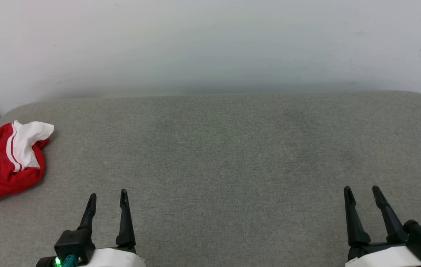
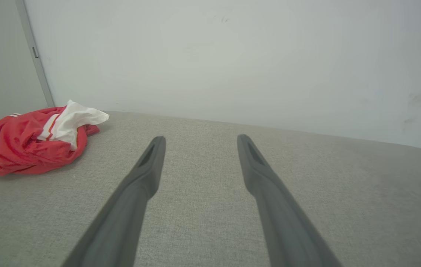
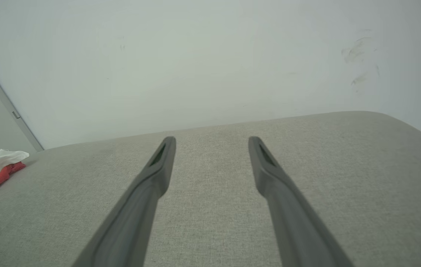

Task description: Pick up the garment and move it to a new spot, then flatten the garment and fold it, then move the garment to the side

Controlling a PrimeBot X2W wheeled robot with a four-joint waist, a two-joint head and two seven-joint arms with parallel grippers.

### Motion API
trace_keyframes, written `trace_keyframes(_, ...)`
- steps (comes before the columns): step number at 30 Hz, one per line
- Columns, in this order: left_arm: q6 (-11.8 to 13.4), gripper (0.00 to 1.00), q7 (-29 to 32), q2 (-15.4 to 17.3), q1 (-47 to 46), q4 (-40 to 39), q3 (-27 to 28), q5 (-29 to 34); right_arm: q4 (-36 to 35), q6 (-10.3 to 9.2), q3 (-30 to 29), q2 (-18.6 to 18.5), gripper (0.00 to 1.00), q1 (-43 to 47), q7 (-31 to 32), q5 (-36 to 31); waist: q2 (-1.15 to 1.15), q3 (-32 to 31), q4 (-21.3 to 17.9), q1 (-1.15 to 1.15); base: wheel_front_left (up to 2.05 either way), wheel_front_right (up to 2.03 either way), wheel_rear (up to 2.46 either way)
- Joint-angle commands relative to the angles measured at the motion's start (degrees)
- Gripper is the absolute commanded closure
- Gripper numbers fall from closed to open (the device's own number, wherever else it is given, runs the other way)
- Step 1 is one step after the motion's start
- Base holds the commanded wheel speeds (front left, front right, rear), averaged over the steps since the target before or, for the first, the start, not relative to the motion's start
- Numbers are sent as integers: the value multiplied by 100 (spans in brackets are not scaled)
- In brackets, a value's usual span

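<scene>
The crumpled red jersey [image 1: 6, 163] lay at the grey cushion's [image 1: 232, 155] left edge. The left gripper [image 1: 108, 194] and right gripper [image 1: 362, 189] gaped, empty.

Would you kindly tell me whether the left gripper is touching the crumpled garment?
Apart. The head view shows a bare stretch of grey fabric surface between the open left gripper and the garment, which lies off to its left.
</scene>
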Motion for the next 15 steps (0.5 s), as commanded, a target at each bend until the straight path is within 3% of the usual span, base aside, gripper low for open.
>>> trace_keyframes(1, -25, 0, -55, -4, 34, -14, -13, 122, -26, 0, 11, 2, 0, 68, -44, -121, 0, 1, 4, 0, 0, 0, 0)
trace_keyframes(15, -185, 0, -209, -34, 100, 104, 62, 487, -129, 0, 43, 4, 0, 136, -195, -506, 0, 0, 13, 0, 0, 0, 0)
